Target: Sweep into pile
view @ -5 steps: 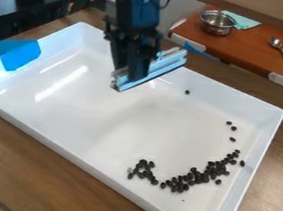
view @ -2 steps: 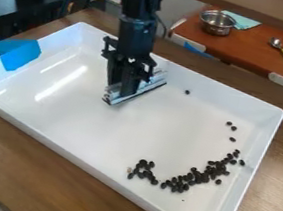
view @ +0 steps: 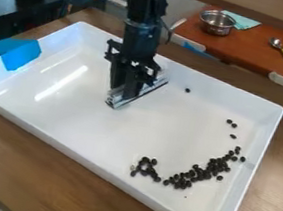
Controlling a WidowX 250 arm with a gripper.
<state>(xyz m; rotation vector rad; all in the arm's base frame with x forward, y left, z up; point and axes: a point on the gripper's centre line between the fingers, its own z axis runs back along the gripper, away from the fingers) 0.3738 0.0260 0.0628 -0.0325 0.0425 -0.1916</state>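
Step in hand, as judged: positioning for sweep. Black two-finger gripper [view: 124,93] clamped on straight silver bar [view: 154,86], toward far side of white rectangular tray [view: 89,114]. Small dark beans [view: 212,168]: scattered band, lower right. Next: align bar behind strays; push inward.

One tray [view: 94,125], dozens of beans [view: 211,168]

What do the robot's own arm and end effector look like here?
The arm is black with a bluish sheen, built of blocky, jointed segments. A thin dark cable curves beside it. The end effector is black too, with small angular parts jutting from its sides. I can make out no markings.
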